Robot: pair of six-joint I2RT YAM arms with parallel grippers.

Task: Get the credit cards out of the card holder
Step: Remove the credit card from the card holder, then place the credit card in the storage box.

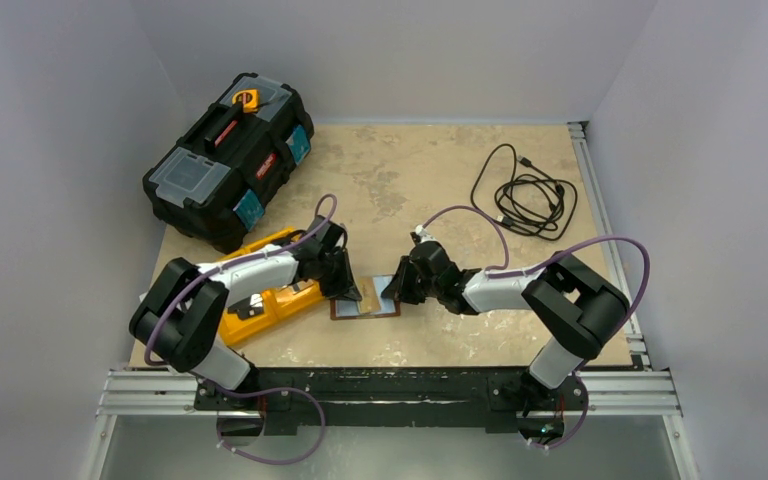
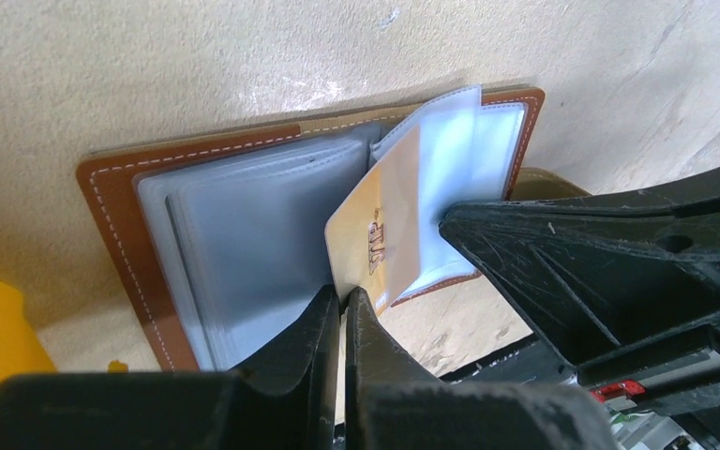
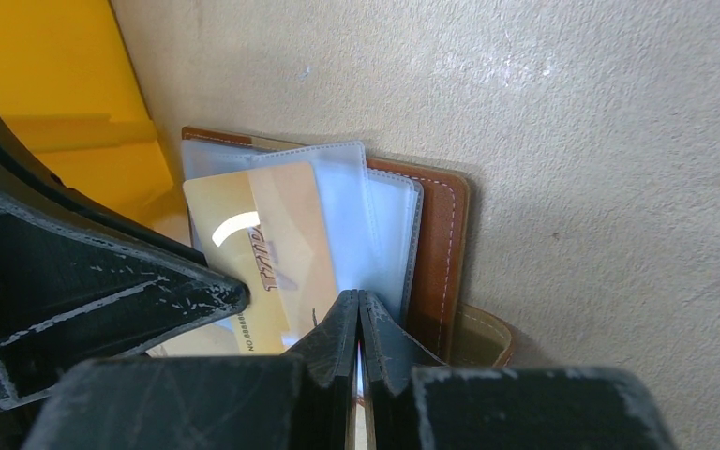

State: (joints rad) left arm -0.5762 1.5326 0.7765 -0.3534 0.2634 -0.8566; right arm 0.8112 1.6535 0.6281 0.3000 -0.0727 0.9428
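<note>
The orange tray (image 3: 47,66) sits at the far left, just beside the open card holder (image 2: 122,216), which lies flat on the desk (image 1: 440,190) between the two arms. Its brown leather cover faces down and its fan of clear pockets faces up.

The left pincer (image 2: 343,314) is closed to a narrow slit on the lower corner of a gold credit card (image 2: 375,234). The card stands partly out of its pocket, tilted up over the middle of the holder.

To the right, the right pincer (image 3: 357,323) is pinched shut on the edge of a plastic sleeve (image 3: 384,234) on the holder's right-hand half, seemingly pinning it down.

The card looks light, thin, stiff and glossy, so it may slip. A grip on a bare corner or short edge, pulled in line with the pocket mouth, should suit it. The sleeves are soft and floppy and the holder is light, so the whole thing would likely drag along with the card unless it is held. A tug across the pocket could bend the card or snag the sleeve.
</note>
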